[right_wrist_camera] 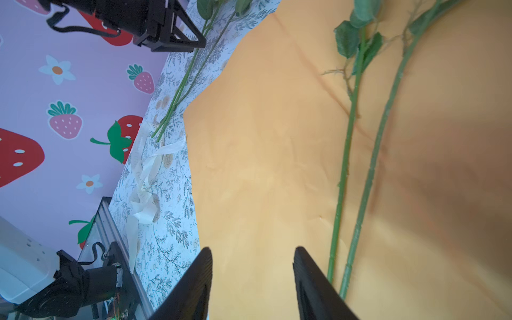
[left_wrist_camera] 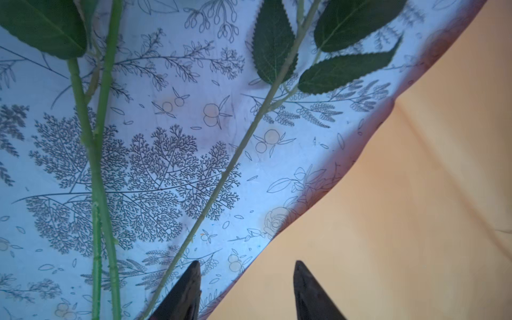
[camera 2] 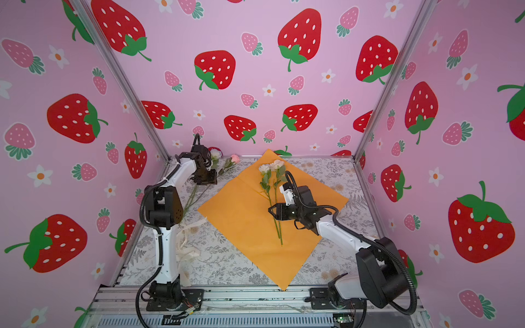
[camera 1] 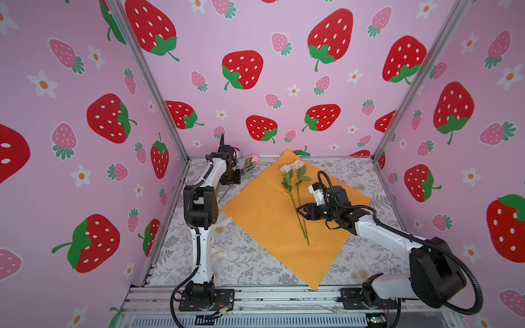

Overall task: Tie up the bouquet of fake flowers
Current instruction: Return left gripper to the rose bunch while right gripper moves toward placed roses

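Note:
The bouquet of fake flowers lies in two groups. Two cream roses (camera 1: pixel 292 167) rest on the orange paper (camera 1: pixel 264 215), their stems (right_wrist_camera: pixel 346 155) running toward the front. A pink rose (camera 1: pixel 254 159) and a white one (camera 2: pixel 215 154) lie on the table at the back left, stems (left_wrist_camera: pixel 94 166) on the printed cloth. My left gripper (left_wrist_camera: pixel 246 266) is open and empty over the paper's edge, beside a thin stem (left_wrist_camera: pixel 221 177). My right gripper (right_wrist_camera: pixel 252 250) is open above bare paper, right next to the two stems.
A cream ribbon (right_wrist_camera: pixel 144 177) lies crumpled on the floral tablecloth (camera 1: pixel 255 255) at the left, partly behind the left arm (camera 1: pixel 199 210). Strawberry-print walls (camera 1: pixel 255 85) close in the back and sides. A metal rail (camera 1: pixel 284 295) runs along the front.

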Robot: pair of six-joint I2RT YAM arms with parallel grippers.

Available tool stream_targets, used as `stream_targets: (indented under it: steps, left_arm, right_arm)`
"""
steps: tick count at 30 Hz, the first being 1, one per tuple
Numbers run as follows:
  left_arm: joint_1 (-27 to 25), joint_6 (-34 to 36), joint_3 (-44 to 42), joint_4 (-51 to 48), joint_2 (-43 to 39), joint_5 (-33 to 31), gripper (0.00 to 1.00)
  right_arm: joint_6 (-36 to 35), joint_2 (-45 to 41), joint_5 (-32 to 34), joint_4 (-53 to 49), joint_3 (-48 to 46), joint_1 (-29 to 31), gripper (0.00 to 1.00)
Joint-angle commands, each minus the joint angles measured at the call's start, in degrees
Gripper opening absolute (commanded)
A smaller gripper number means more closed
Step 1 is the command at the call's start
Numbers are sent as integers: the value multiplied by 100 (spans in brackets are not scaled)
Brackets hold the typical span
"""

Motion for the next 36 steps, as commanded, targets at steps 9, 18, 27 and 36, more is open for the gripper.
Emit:
stream_targets:
  steps: [9, 18, 27, 36]
  left_arm:
    - [25, 1418, 1182, -724, 852, -374, 56]
    - [158, 1417, 1358, -715, 1172, -156, 53]
    - [168, 1416, 1215, -729, 1255, -109, 44]
    - [41, 1351, 815, -410, 641, -163, 17]
  right_arm:
    - [-84, 810, 219, -39, 595, 307, 51]
    - [-171, 820, 298, -209, 621, 308, 51]
    - [-129, 739, 322, -259, 548, 305, 51]
    - [-69, 462, 454, -317, 353, 307, 51]
